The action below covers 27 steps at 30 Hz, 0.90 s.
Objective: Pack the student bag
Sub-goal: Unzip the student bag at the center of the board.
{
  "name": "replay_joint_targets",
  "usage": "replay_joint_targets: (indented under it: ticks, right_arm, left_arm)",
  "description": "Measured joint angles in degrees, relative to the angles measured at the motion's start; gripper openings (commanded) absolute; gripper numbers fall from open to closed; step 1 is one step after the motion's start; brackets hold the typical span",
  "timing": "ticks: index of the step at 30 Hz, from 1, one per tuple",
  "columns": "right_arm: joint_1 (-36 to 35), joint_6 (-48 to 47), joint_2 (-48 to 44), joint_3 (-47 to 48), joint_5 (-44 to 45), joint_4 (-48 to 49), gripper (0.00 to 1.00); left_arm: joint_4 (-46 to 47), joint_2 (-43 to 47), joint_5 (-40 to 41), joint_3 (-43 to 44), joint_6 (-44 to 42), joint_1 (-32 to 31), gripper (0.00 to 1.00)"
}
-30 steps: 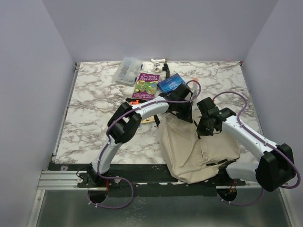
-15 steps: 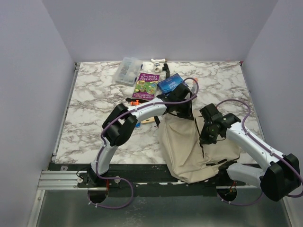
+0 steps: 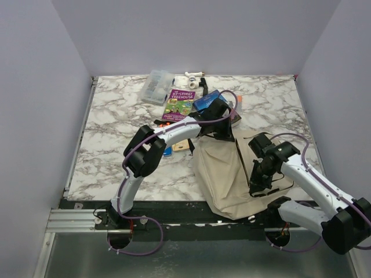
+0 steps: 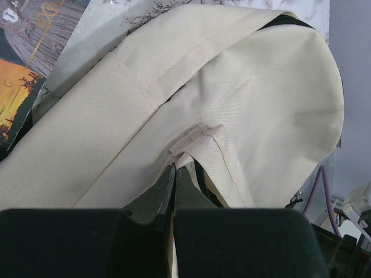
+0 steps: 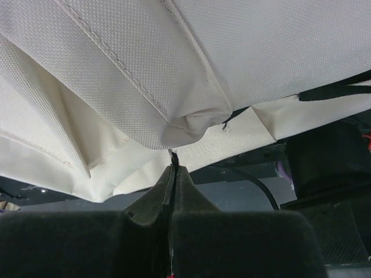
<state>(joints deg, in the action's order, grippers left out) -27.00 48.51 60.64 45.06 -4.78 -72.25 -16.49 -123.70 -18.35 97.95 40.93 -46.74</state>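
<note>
The left hand (image 3: 222, 128) is clamping fully shut on the student bag (image 3: 223, 174), pinching the beige cloth beside the black zipper at the bag's far end. The right hand (image 3: 257, 180) is also squeezing tight, its tips nipping the zipper's pull tab under a fold of the same bag. The bag is sagging between the two hands on the marble desk (image 3: 116, 133). Just beyond the left hand, a purple Treehouse book (image 3: 178, 103) and a blue book (image 3: 204, 102) are lying flat.
</note>
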Motion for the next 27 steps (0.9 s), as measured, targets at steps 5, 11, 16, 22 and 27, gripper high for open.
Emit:
replay_joint_targets:
  ticks: [5,11,16,22,27]
  right_arm:
    - [0.0,2.25,-1.84,-0.72,-1.6,-0.5,0.01]
    - [-0.02,3.85,0.46,-0.52,-2.08,-0.31,0.3]
    - [-0.04,0.98,3.3,5.51,-0.13,1.51,0.49]
    - [-0.04,-2.14,3.34,8.24,1.01,7.43,0.69]
    - [-0.04,-5.92,2.75,8.26,1.09,15.17,0.73]
  left_arm:
    - [-0.07,0.0,-0.46,0.0,0.02,0.0,0.0]
    - [-1.03,-0.07,-1.86,1.16,-0.5,0.2,0.13]
    - [-1.7,0.09,-2.23,3.26,-1.44,1.07,0.52]
    - [-3.3,3.69,-3.65,3.32,-2.56,2.84,0.65]
    - [-5.27,10.21,-5.64,2.21,-3.76,4.46,0.9]
